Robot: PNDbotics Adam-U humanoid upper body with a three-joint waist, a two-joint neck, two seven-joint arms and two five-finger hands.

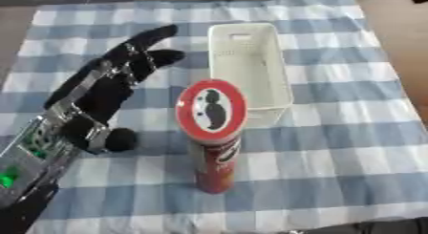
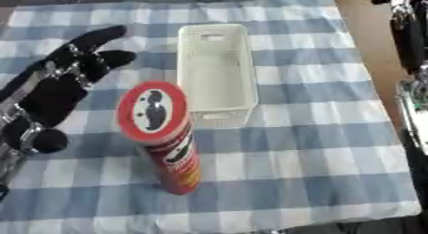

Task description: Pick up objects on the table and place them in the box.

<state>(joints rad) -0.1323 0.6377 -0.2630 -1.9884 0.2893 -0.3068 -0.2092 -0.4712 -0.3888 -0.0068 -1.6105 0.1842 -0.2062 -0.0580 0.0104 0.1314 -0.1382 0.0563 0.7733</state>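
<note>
A tall red crisp can (image 1: 215,152) stands upright on the checked cloth, its red lid with a dark figure facing up. Just behind it lies a white slotted box (image 2: 251,66), long and with nothing inside. My left hand (image 1: 104,97) hovers to the left of the can, black, open, with fingers stretched toward the box's near left corner and the thumb low and pointing right. It touches neither the can nor the box. My right hand (image 2: 404,11) shows dark at the upper right edge, beyond the cloth and far from both things.
A blue and white checked cloth (image 1: 334,147) covers the table. Bare brown tabletop (image 2: 368,47) shows to the right of it. My right arm (image 2: 414,109) runs down the right edge of the right eye view.
</note>
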